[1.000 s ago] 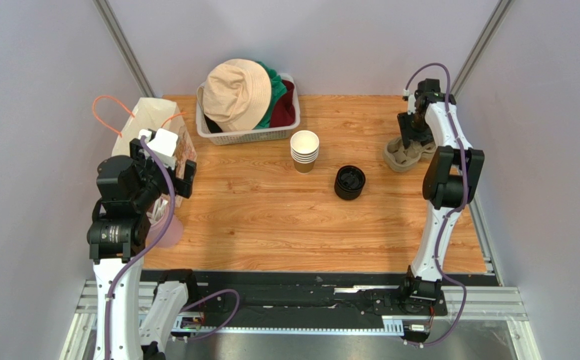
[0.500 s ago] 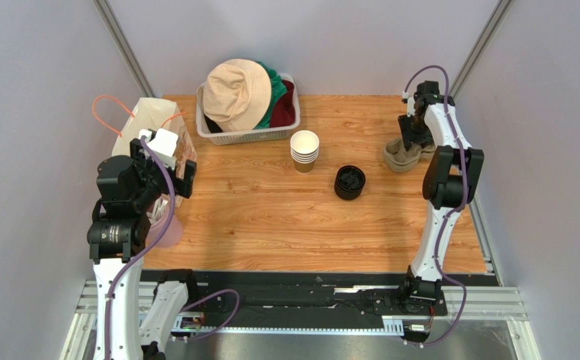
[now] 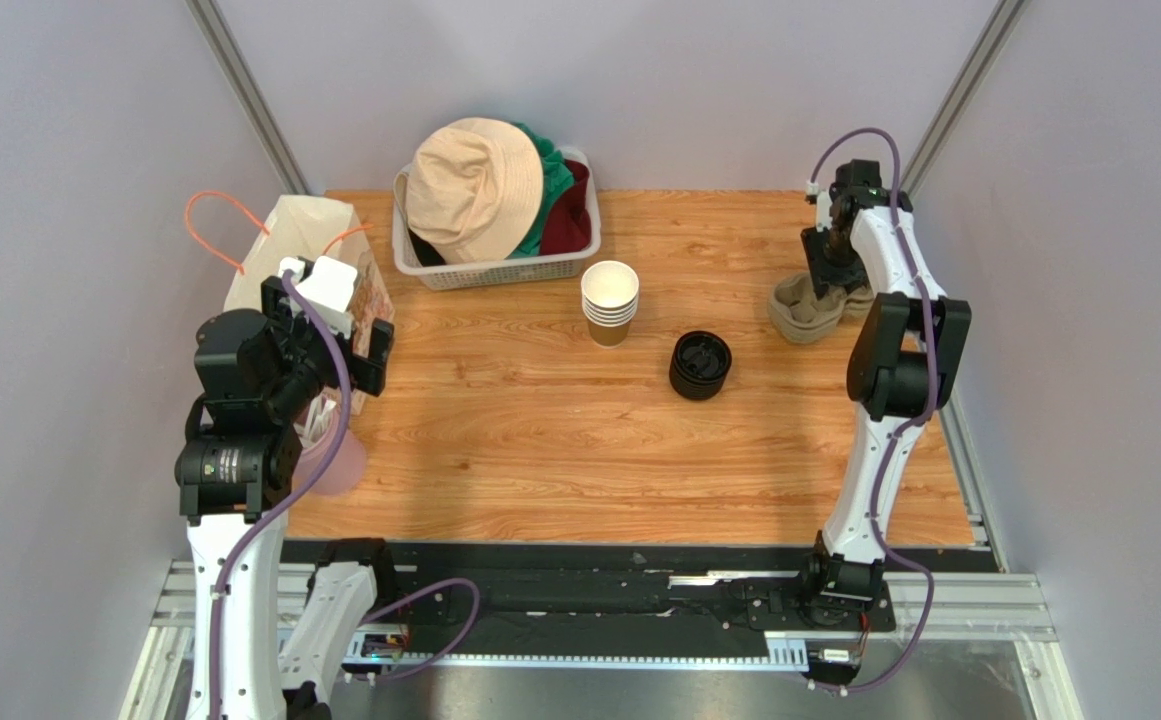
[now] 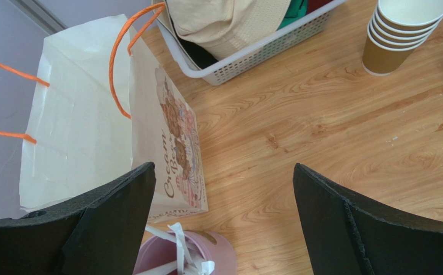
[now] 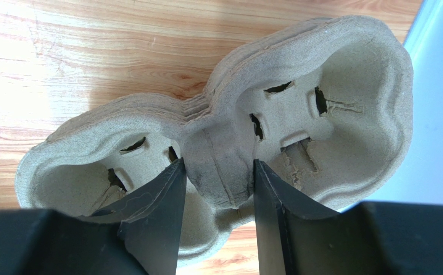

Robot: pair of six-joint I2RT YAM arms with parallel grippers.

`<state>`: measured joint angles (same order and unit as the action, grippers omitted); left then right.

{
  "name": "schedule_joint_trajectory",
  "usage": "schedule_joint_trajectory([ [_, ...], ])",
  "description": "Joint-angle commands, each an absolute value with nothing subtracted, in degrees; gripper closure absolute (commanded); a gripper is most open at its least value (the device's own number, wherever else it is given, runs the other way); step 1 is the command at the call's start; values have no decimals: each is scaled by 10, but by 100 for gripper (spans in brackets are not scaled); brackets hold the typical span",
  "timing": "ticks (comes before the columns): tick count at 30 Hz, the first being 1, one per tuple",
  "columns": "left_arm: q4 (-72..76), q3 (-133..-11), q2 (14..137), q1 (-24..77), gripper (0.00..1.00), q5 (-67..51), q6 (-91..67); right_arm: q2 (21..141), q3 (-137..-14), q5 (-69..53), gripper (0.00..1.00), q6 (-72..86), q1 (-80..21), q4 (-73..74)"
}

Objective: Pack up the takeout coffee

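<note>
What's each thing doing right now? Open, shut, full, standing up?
Paper bag: upright, mouth open.
Paper cups: stacked upright, no lid.
Black lids: stacked, on no cup.
Basket: full of clothes.
Cup carriers: stacked, right gripper astride the middle ridge.
Left gripper: open, empty.

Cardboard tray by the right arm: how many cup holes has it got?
2. On the top tray, one hollow is on the wrist picture's left and the other on its right, with the right gripper straddling the ridge between. More trays look stacked underneath, their hollows hidden.
</note>
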<state>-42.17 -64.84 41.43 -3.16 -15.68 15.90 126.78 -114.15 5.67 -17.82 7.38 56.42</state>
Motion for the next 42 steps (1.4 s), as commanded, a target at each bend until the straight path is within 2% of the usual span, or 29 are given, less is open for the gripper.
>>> schedule_joint_trajectory([
  [1, -407, -647, 415, -35, 1, -165, 152, 1209, -1143, 70, 57, -186, 75, 539],
  [4, -406, -645, 414, -34, 1, -165, 153, 1204, -1141, 70, 54, -187, 75, 537],
  [9, -406, -644, 412, -34, 1, -165, 154, 1202, -1137, 69, 54, -189, 75, 538],
  [19, -404, -642, 411, -34, 1, -164, 155, 1219, -1136, 62, 45, -192, 75, 545],
  [36, -404, -638, 410, -35, 2, -164, 156, 1234, -1125, 46, 44, -205, 75, 550],
  [42, -403, -638, 410, -34, 1, -166, 156, 1240, -1126, 47, 49, -207, 74, 553],
])
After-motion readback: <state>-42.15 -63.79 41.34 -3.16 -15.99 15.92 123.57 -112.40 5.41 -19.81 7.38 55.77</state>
